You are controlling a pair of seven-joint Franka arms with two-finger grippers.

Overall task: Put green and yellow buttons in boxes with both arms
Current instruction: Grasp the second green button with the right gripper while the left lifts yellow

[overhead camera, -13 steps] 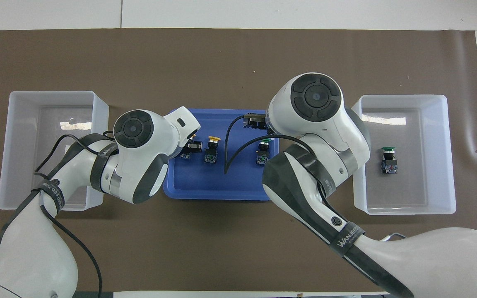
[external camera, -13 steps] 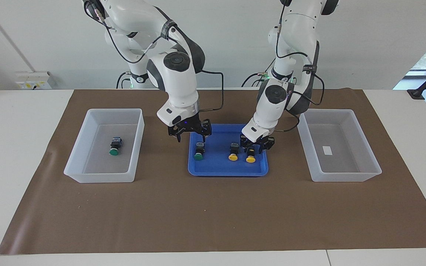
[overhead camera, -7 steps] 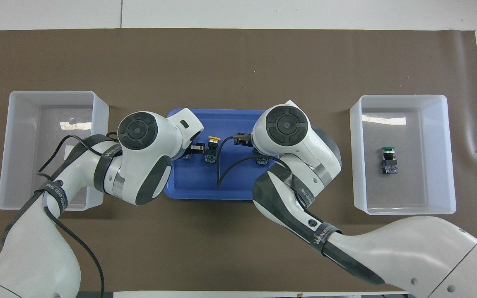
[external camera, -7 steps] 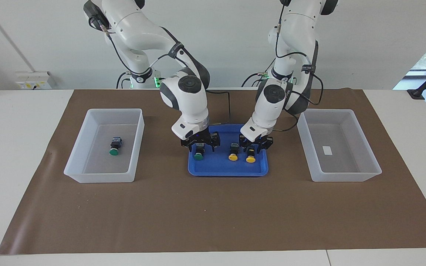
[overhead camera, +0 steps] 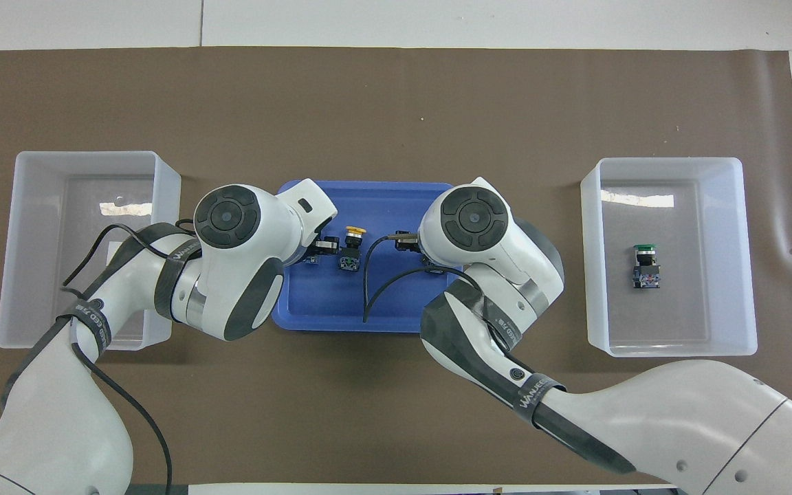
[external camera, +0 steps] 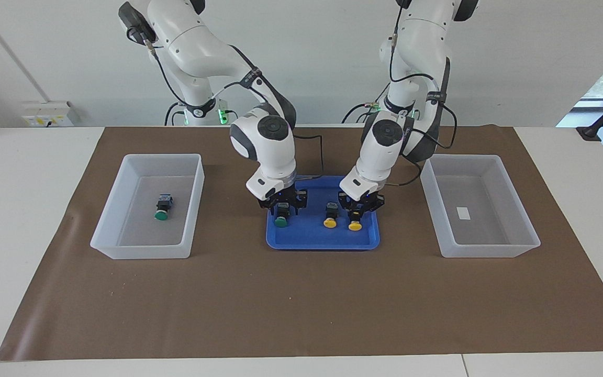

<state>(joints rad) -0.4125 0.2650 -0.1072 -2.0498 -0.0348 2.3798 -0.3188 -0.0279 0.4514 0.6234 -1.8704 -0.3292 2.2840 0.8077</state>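
A blue tray (external camera: 322,240) in the middle holds three buttons. My right gripper (external camera: 281,208) is down in the tray, open, with a finger on either side of a green button (external camera: 281,222). My left gripper (external camera: 356,211) is down over a yellow button (external camera: 355,226). A second yellow button (external camera: 329,223) lies free between them and also shows in the overhead view (overhead camera: 353,234). Another green button (external camera: 162,207) lies in the box (external camera: 139,251) toward the right arm's end. The box (external camera: 490,250) toward the left arm's end holds only a white label (external camera: 462,212).
A brown mat (external camera: 301,303) covers the table under the tray and boxes. In the overhead view the two arms' wrists hide both held-over buttons. A black cable hangs from the right wrist over the tray.
My right gripper has moved toward the tray's middle and come down around the green button. My left gripper has stayed over its yellow button. The buttons have stayed in place.
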